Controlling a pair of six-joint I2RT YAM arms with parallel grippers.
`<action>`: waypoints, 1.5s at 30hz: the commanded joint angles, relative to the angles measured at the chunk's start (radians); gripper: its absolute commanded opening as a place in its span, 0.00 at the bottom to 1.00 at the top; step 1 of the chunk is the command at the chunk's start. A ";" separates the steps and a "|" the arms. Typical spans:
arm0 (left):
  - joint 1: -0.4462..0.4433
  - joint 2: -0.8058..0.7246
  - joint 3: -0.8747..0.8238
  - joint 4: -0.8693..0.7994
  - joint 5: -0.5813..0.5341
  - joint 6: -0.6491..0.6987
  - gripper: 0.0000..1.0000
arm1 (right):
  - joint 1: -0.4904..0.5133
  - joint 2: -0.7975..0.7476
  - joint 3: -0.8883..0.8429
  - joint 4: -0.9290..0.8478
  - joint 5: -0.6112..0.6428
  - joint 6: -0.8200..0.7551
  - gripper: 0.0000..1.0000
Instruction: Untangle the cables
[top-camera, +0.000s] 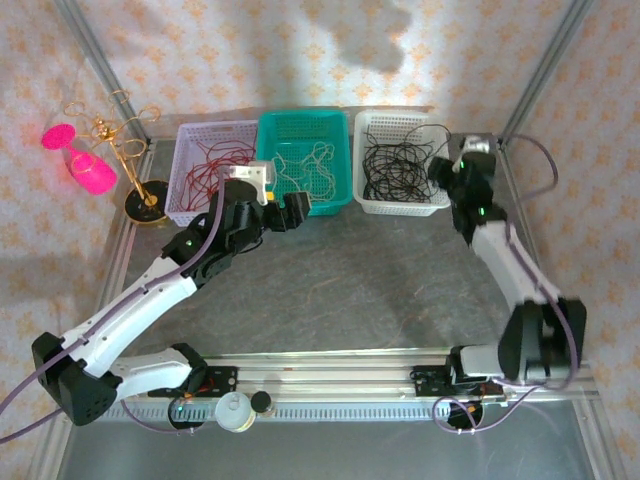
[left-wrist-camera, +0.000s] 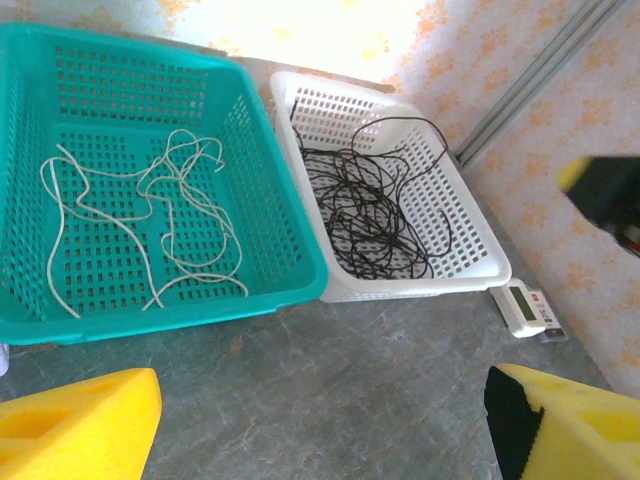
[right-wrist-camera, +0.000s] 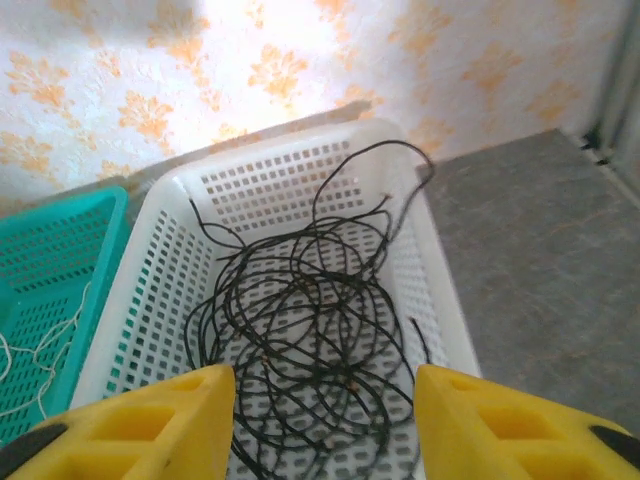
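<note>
You have three baskets across the upper frame, one strand each: red cable (top-camera: 215, 160) in the lavender basket (top-camera: 215, 125), white cable (top-camera: 310, 165) in the teal basket (top-camera: 300, 113), black cable (top-camera: 395, 165) in the white basket (top-camera: 400, 208). The left gripper (left-wrist-camera: 320, 425) at the teal rim and the right gripper (right-wrist-camera: 325, 420) above the black cable are both spread and empty. Bare table (top-camera: 350, 280) lies open below the rims.

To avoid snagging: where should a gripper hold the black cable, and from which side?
Take the black cable by the single loop arching at the far right corner of the white basket, coming straight from above: it stands apart from the dense coil, so the jaws likely close on one strand.
</note>
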 joint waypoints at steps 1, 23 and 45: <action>0.021 -0.024 -0.060 0.062 0.004 -0.025 0.85 | -0.006 -0.137 -0.312 0.213 0.104 -0.013 0.55; 0.046 -0.015 -0.344 0.326 0.089 -0.132 0.76 | -0.109 0.099 -0.800 1.213 0.022 -0.049 0.75; 0.565 -0.043 -0.810 0.950 -0.254 0.390 0.99 | -0.058 0.231 -0.717 1.177 0.051 -0.102 1.00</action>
